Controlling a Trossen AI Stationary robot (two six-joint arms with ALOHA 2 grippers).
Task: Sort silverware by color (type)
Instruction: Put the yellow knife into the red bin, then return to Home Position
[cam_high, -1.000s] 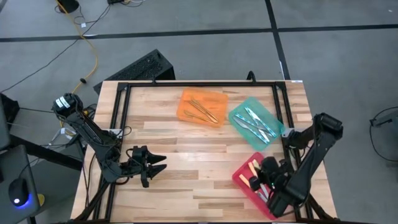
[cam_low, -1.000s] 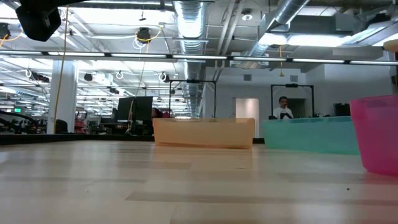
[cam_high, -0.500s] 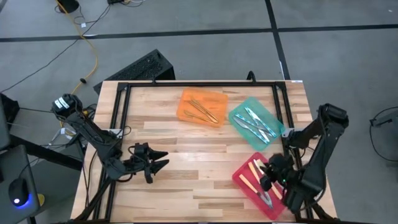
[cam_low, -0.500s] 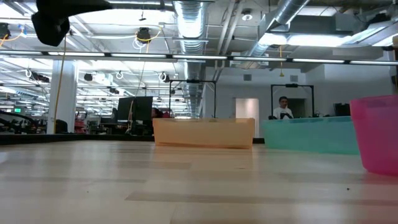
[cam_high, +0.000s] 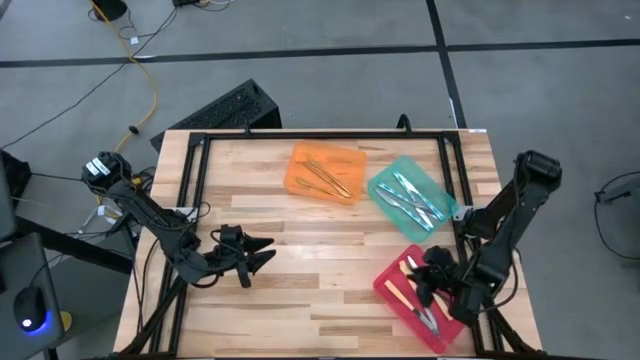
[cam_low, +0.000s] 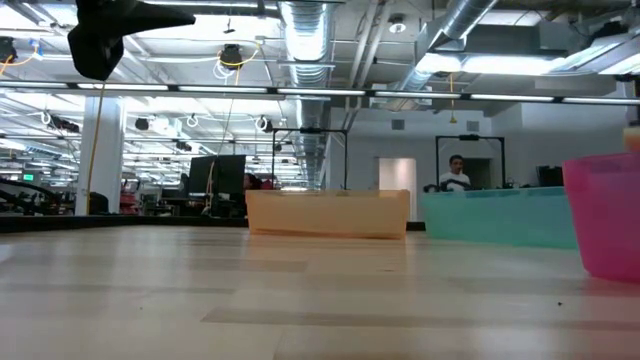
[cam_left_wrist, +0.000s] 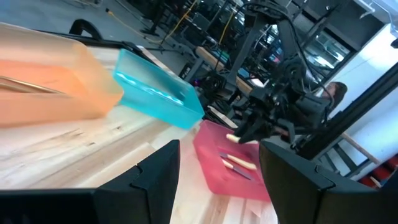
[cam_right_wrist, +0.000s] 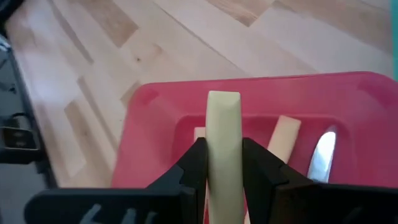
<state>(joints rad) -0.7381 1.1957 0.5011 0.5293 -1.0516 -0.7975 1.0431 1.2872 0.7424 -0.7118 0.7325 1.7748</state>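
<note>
Gold silverware (cam_high: 325, 178) lies in the orange tray (cam_high: 300, 160), blue-handled pieces (cam_high: 410, 198) in the teal tray (cam_high: 385, 178), and yellow-handled pieces (cam_high: 397, 295) in the red tray (cam_high: 385, 280). My right gripper (cam_high: 427, 279) hangs over the red tray, tipped downward, shut on a pale yellow-handled utensil (cam_right_wrist: 224, 130); the utensil's head is hidden. My left gripper (cam_high: 264, 255) is open, level above the bare wood near the table's left front, pointing toward the trays. My right gripper pinches the yellow handle (cam_right_wrist: 224, 163) between its two fingers (cam_right_wrist: 196, 167), which lie along it. The handle's free end (cam_right_wrist: 224, 98) sticks out past the fingertips. The utensil is lifted clear above the red tray (cam_right_wrist: 155, 118), slanting down toward it.
A black frame (cam_high: 320, 135) runs along the table's far edge and both sides. The three trays fill the far middle and right front. Bare wood (cam_high: 320, 260) lies between the grippers. In the low view a person (cam_low: 456, 174) stands far off in the room.
My right gripper has sunk toward the red tray and tipped its fingers downward, still shut on the yellow-handled utensil. My left gripper has swung a little toward the table's right, staying open.
</note>
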